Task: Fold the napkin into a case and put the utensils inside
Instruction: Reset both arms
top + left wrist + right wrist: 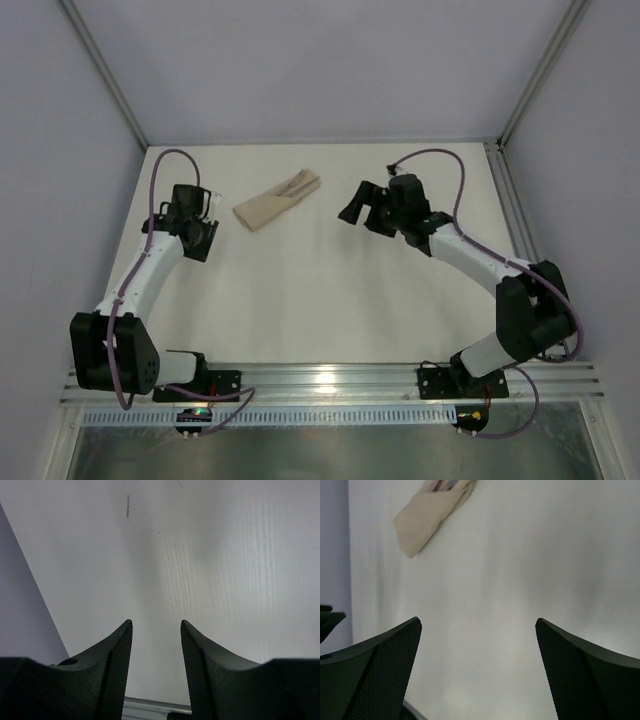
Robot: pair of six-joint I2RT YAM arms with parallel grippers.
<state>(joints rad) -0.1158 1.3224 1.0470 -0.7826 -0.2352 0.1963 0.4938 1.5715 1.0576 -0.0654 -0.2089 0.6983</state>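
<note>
Case lies clear between left end effector and right end effector, both spread.

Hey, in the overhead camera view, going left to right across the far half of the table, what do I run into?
left gripper → case, with the utensils poking out of its right end → right gripper

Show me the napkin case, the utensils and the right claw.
napkin case (pixel 262 209): top view, middle of the cloth.
utensils (pixel 305 183): top view, ends poking out.
right claw (pixel 478 624): right wrist view, midway between fingertips.
</note>
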